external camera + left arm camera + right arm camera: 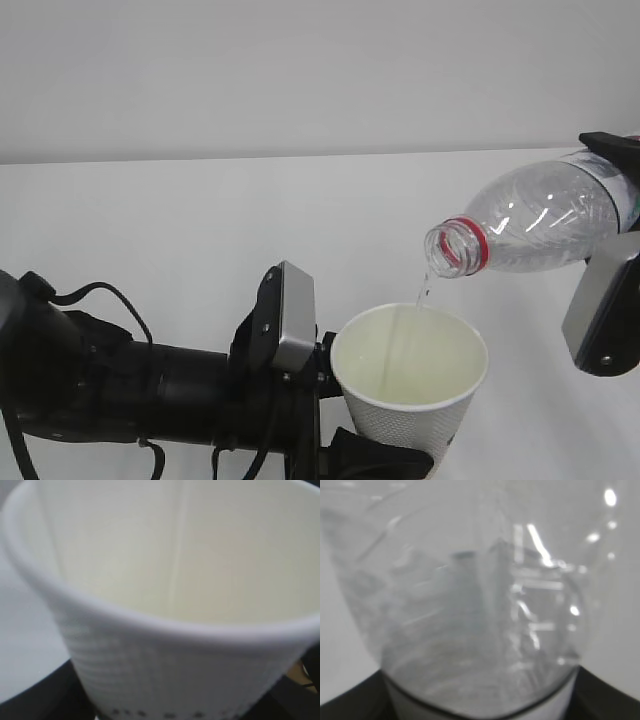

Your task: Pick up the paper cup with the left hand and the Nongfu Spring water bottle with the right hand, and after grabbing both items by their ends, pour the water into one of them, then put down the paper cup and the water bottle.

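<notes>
The white paper cup (410, 375) stands upright at the bottom centre, its mouth open and its inside pale. My left gripper (385, 458) is shut on the cup's lower end, and the cup (170, 595) fills the left wrist view. The clear Nongfu Spring water bottle (540, 220) is tipped nearly level, its uncapped mouth and red neck ring (478, 245) pointing left just above the cup's rim. A thin thread of water (424, 290) falls from the mouth into the cup. My right gripper (618, 225) is shut on the bottle's bottom end. In the right wrist view the bottle (480, 605) blocks nearly everything.
A white table (150, 220) stretches behind both arms to a plain pale wall (300, 70). The black left arm (120, 385) with its cables lies along the lower left. No other objects show.
</notes>
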Controlling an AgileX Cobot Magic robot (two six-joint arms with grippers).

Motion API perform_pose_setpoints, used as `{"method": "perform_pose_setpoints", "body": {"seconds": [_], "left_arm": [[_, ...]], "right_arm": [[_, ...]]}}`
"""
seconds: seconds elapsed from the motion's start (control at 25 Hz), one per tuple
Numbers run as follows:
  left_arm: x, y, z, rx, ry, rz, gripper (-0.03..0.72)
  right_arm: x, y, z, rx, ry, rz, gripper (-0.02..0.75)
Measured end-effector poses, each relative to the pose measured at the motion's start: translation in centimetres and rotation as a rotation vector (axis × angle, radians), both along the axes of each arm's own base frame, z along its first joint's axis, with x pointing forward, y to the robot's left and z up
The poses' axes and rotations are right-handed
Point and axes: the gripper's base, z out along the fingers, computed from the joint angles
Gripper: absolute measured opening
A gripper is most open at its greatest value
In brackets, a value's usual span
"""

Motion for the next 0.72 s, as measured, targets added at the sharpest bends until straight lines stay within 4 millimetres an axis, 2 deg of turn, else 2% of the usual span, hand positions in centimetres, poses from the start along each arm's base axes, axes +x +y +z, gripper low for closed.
{"method": "perform_pose_setpoints", "body": {"seconds": [0.72], "left_arm": [[0.02,0.01,-0.06,0.007,0.000,0.002,0.509]], "right_arm": [[0.00,0.00,0.00,0.000,0.000,0.000,0.463]]}}
